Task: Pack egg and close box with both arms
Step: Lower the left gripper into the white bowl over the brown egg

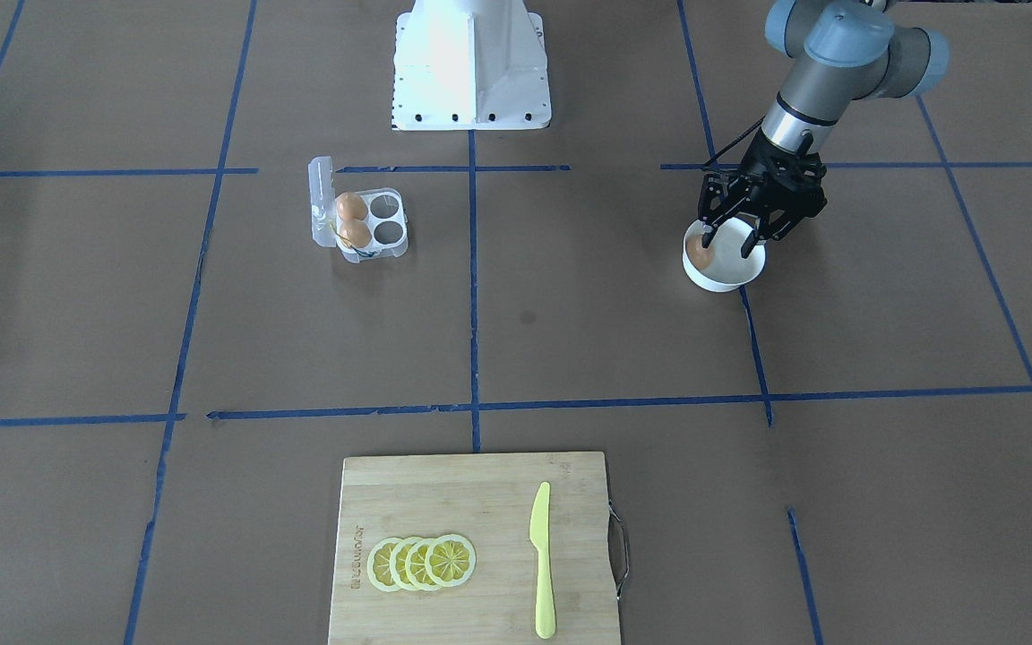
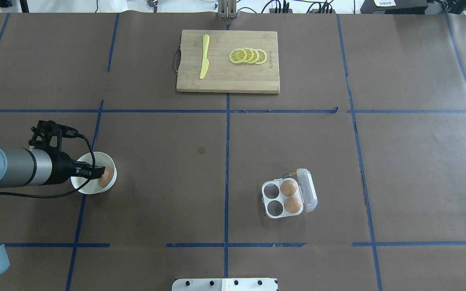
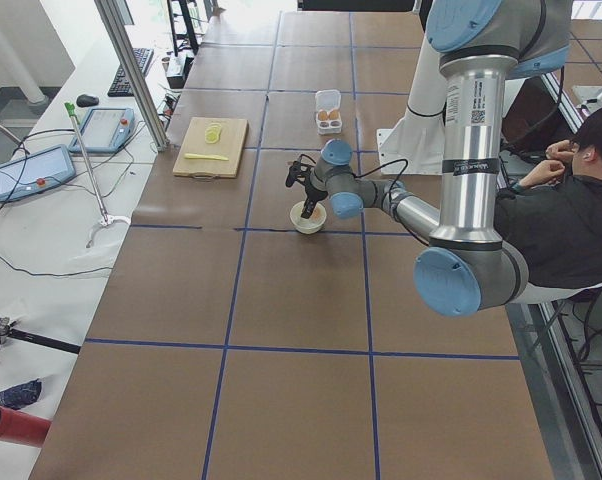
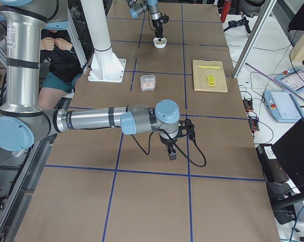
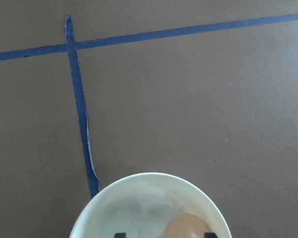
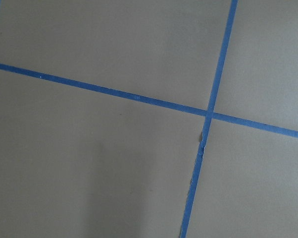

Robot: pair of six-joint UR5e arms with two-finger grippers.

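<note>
You've got L hand (image 1: 728, 247) spread either side of the egg (image 1: 700, 253) in the white bowl (image 1: 724, 279), no pinch yet, prob. set for lift to the box (image 2: 281, 197), lid open, 2 cells free, well apart across bench (image 2: 176, 161); R hand (image 4: 171, 151) empty, open or shut can't tell.

box (image 2: 289, 194) – clear glossy plastic | egg (image 2: 106, 176) – smooth matt | board (image 2: 228, 61) – pale wood

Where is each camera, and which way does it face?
Front-facing: across table, facing pedestal; left arm at right.
Overhead: behind robot, facing forward; left arm at left.
Exterior left: table end; left arm near.
Exterior right: opposite end; right arm near.
Left wrist: into bowl; fingers at bottom edge.
Right wrist: table only.
Front-facing, overhead share box.
</note>
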